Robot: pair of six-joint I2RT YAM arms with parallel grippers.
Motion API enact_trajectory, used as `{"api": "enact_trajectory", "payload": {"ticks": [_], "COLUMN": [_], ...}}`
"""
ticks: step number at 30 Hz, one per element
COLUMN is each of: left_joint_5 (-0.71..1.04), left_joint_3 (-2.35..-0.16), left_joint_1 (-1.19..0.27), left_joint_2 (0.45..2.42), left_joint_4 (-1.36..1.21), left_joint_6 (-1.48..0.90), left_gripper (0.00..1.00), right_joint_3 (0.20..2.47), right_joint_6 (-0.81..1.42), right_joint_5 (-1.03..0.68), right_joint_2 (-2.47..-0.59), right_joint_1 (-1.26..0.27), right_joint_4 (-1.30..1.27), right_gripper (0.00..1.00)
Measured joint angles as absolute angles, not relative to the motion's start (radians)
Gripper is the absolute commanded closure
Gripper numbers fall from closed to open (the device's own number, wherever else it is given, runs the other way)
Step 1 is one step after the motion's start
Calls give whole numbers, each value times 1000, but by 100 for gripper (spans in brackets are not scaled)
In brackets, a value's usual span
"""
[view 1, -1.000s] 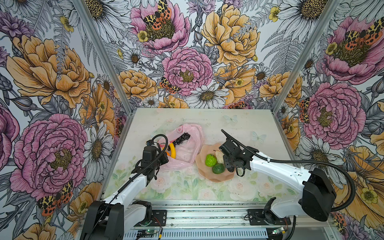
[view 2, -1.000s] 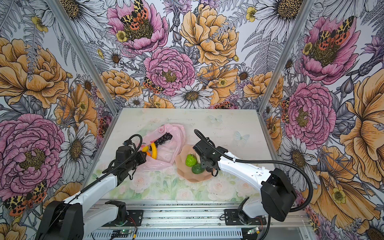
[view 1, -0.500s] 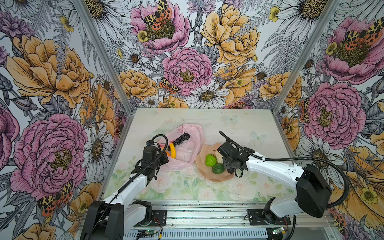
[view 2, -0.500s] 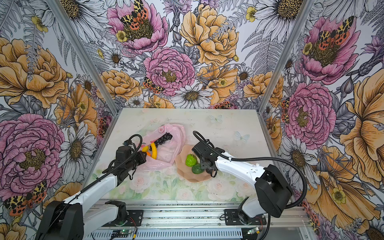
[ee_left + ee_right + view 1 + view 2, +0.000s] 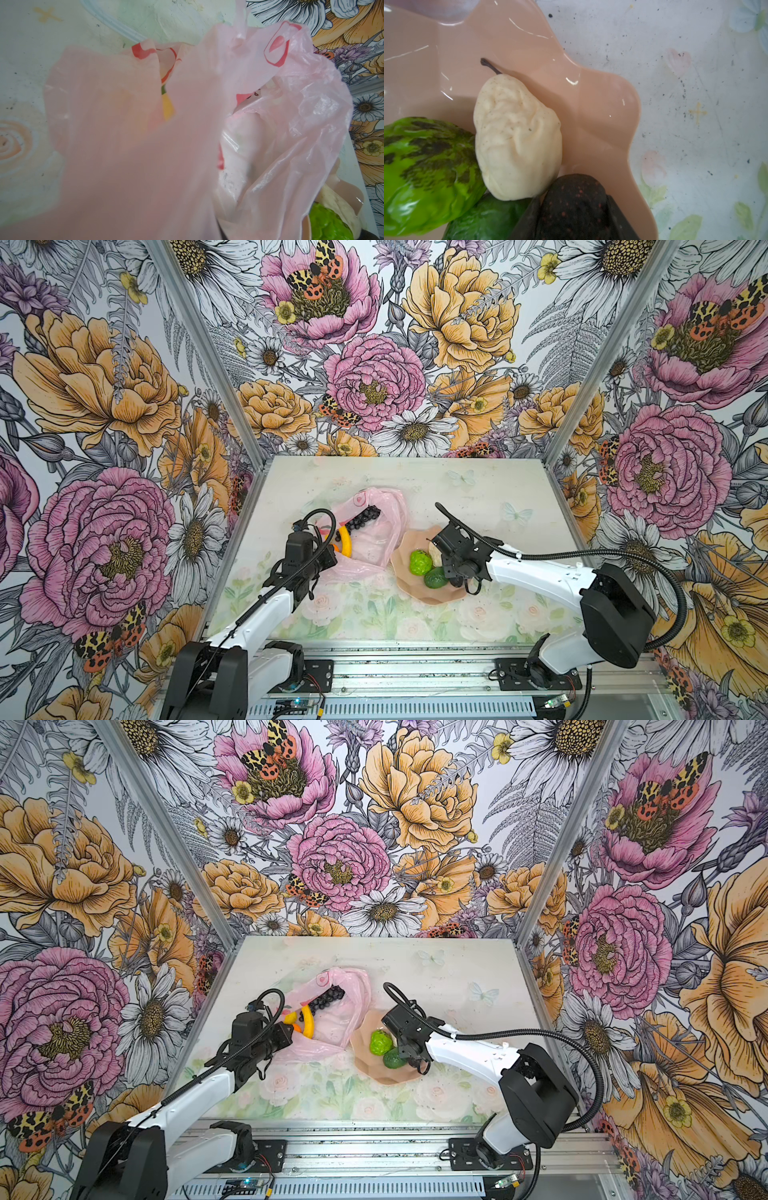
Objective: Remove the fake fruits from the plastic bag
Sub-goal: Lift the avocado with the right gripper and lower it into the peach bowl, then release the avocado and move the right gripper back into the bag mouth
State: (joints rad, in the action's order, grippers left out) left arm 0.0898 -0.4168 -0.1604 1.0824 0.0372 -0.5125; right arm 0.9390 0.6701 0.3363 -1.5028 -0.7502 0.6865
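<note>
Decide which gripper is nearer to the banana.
Left. The left gripper grips the bag beside the banana; the right gripper holds a dark fruit over the dish, beyond the bag.

Left claw (image 5: pixel 331 561) tight on bag (image 5: pixel 384 531), right claw (image 5: pixel 452 580) around dark fruit (image 5: pixel 574 205)

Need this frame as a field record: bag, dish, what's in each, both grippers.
bag: thin translucent pink plastic bag, lying open beside the dish
in bag mouth: yellow plastic banana, dark purple grape bunch, small orange piece
dish: peach wavy-edged plastic dish
in dish: bright green bumpy fruit, dark green fruit, cream pear
left gripper: at the bag's near edge; jaws hidden
right gripper: over the dish, around dark red-speckled fruit
</note>
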Motion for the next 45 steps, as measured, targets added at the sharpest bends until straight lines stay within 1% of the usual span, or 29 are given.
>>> {"api": "enact_trajectory", "payload": {"ticks": [5,8,19,31,35,38,42,45], "left_joint_5": [90,90,90,90,90,102,117,120], "left_joint_3": [-417,-417,-417,-417,-417,-417,-407,-391], "left_joint_1": [-160,-160,-160,-160,-160,-149,-146,-142], "left_joint_2": [1082,1082,1082,1082,1082,1082,1073,1041], "left_joint_4": [37,37,37,37,47,73,90,126], "left_joint_6": [-513,-513,-513,-513,-537,-586,-651,-683], "left_gripper": [81,81,81,81,81,82,81,81], "right_joint_3": [939,939,939,944,1017,1119,1262,1371], "right_joint_6": [674,673,673,673,673,669,657,637], "right_joint_5": [336,332,326,308,307,310,302,286], "right_joint_2": [-1508,-1508,-1499,-1414,-1405,-1430,-1535,-1659], "right_joint_1": [-750,-750,-750,-752,-774,-828,-900,-946], "right_joint_4": [673,669,663,668,679,672,630,599], "right_gripper": [46,44,37,34,33,33,33,33]}}
